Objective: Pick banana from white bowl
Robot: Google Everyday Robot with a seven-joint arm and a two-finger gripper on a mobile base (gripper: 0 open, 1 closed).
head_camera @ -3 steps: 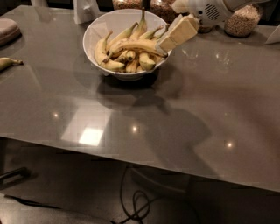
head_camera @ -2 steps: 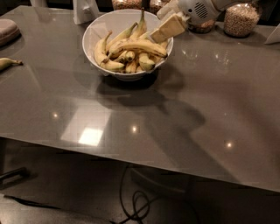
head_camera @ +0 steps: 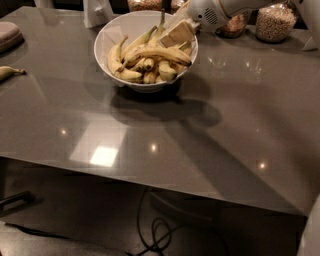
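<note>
The white bowl (head_camera: 112,31) stands on the grey table at the back centre and holds several yellow bananas. The longest banana (head_camera: 155,51) lies curved across the top of the pile, yellow with brown flecks. My gripper (head_camera: 176,34), cream-coloured on a white arm coming in from the upper right, is over the bowl's right half. It sits just above the long banana's right part, close to or touching the pile. Its far side is hidden.
A lone banana (head_camera: 10,72) lies at the table's left edge, below a grey object (head_camera: 7,35). Glass jars (head_camera: 272,22) and a white object (head_camera: 97,12) stand behind the bowl. Cables (head_camera: 160,235) lie on the floor under the table.
My gripper has moved left from the bowl's right rim to over the bananas inside the bowl. The bowl and bananas have not visibly shifted.
</note>
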